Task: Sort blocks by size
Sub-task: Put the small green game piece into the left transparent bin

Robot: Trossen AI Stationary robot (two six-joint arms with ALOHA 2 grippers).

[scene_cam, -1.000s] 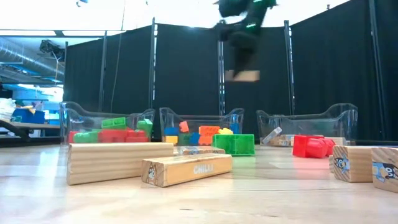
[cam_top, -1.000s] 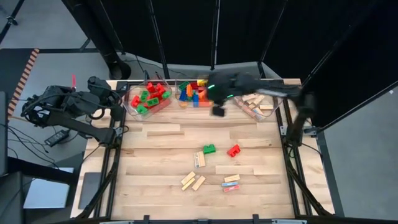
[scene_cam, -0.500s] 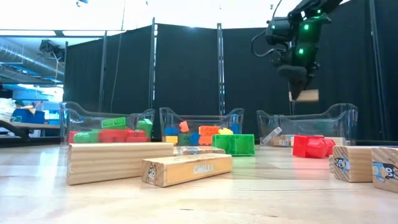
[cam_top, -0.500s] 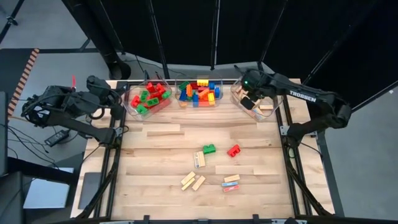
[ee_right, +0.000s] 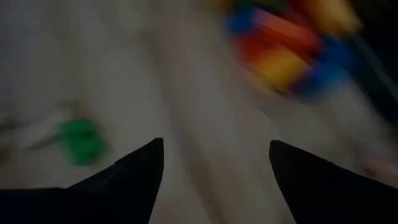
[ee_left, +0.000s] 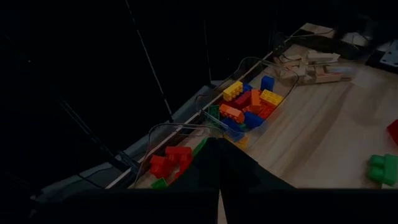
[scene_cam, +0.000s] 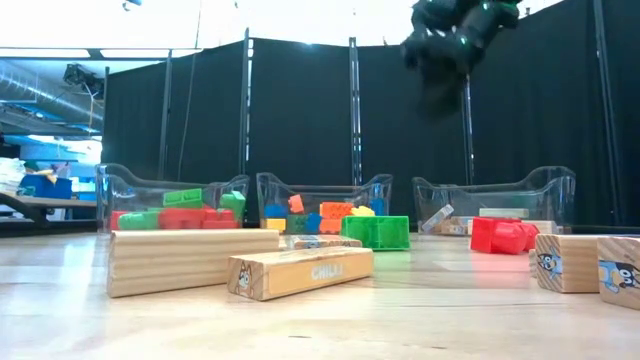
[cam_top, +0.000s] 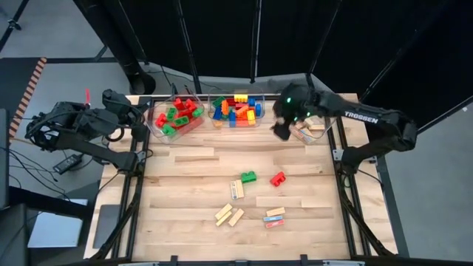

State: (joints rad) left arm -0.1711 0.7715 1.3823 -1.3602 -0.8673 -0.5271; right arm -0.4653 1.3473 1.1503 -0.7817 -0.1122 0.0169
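Note:
Loose blocks lie on the wooden table: a green brick (cam_top: 249, 176), a red brick (cam_top: 277, 178) and several tan wooden bars, one of them (cam_top: 237, 189) beside the green brick. My right gripper (cam_top: 281, 130) (ee_right: 214, 143) hovers open and empty above the table, at the right bin's (cam_top: 303, 125) left end. That bin holds wooden bars. My left gripper (ee_left: 216, 149) is shut and empty, parked at the table's far left corner (cam_top: 137, 115), next to the left bin.
Three clear bins stand along the far edge: the left bin (cam_top: 177, 114) with red and green bricks, the middle bin (cam_top: 236, 111) with mixed coloured bricks, and the right bin with bars. More bars lie near the front (cam_top: 229, 215) (cam_top: 275, 216).
My right gripper carried a tan wooden bar toward the table's right edge until it was over the right bin, then let go of it. It has since swung back a little toward the left and near side, with nothing in it.

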